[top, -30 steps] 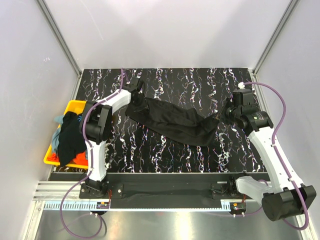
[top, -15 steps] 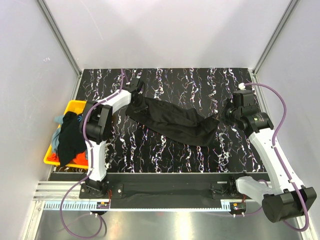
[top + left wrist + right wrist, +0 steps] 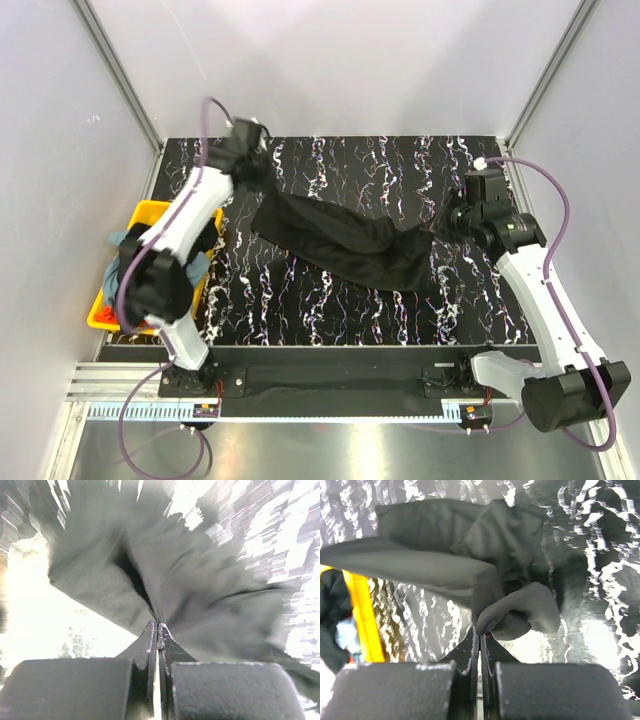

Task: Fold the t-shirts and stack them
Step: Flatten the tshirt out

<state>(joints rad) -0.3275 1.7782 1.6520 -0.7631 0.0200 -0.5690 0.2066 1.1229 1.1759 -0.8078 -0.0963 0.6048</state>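
You're at the spread-out step imo: left end effector [image 3: 157, 625] and right end effector [image 3: 480, 635] both pinched on the black t-shirt [image 3: 350, 245], nxt pull it flat on the surface [image 3: 350, 165] b4 folding.

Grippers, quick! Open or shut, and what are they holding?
Left gripper: shut on the black t-shirt.
Right gripper: shut on the black t-shirt too.

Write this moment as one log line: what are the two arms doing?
left gripper: shut on black t-shirt | right gripper: shut on same t-shirt | t-shirt: bunched across table
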